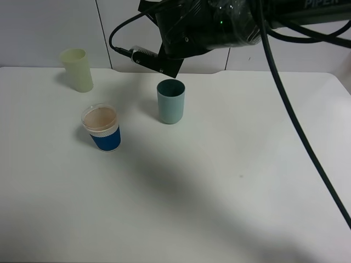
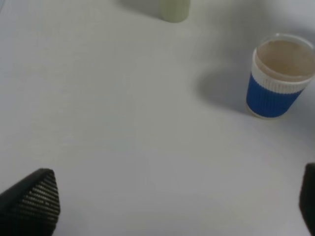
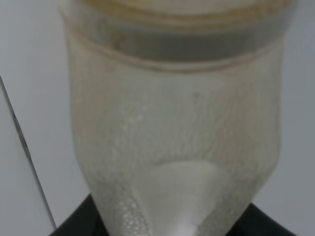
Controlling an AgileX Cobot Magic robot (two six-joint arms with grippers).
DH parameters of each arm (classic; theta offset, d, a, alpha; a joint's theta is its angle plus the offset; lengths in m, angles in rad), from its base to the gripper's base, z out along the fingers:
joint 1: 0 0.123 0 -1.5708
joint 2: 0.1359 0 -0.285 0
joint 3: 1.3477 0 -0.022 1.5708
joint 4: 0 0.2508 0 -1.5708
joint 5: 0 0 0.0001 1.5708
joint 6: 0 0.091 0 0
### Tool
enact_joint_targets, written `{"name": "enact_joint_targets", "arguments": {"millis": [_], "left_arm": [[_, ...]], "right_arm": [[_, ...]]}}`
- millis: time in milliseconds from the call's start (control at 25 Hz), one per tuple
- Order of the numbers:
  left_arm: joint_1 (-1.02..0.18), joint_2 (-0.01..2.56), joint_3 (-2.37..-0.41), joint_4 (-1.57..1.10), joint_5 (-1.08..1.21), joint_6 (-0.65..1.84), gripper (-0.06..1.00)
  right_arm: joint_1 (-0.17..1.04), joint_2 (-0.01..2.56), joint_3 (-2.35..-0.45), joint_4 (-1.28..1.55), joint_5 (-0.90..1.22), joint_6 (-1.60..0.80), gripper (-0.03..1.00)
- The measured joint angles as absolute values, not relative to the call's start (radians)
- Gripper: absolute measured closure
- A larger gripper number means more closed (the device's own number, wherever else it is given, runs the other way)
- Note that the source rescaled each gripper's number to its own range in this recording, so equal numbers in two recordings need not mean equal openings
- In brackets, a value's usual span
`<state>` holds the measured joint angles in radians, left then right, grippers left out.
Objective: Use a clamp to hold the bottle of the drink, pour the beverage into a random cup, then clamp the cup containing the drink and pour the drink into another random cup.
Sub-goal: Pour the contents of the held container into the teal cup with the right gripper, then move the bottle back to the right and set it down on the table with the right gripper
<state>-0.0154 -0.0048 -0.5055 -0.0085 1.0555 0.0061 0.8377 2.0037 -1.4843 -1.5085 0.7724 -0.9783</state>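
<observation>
arm [image 1: 219, 24] on the right stretches across the top of the high view, its wrist above the teal cup [image 1: 170, 101], which stands upright at upper centre of the table [image 1: 230, 181]. white lettering [image 1: 323, 4] at upper right reads "piper". right clamp [image 3: 170, 230] grips the bottle [image 3: 172, 137], which fills its wrist view. left clamp [image 2: 170, 206] hangs over the table, fingers [image 2: 32, 201] wide apart.

It looks like a robotics lab or test cell, though little of the room shows: a plain white tabletop [image 1: 219, 181] against pale grey wall panels [image 1: 49, 33], with a black, cable-trailing robot arm [image 1: 219, 22] reaching in overhead.
</observation>
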Motion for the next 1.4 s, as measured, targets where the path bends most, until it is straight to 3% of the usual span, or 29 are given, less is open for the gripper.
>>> {"name": "enact_joint_targets", "arguments": {"millis": [1400], "left_arm": [[-0.015,-0.005,-0.506,-0.008,1.055,0.006,-0.05]], "right_arm": [[0.825,2.004,-1.484,-1.291,0.851,-0.813,0.97]]}}
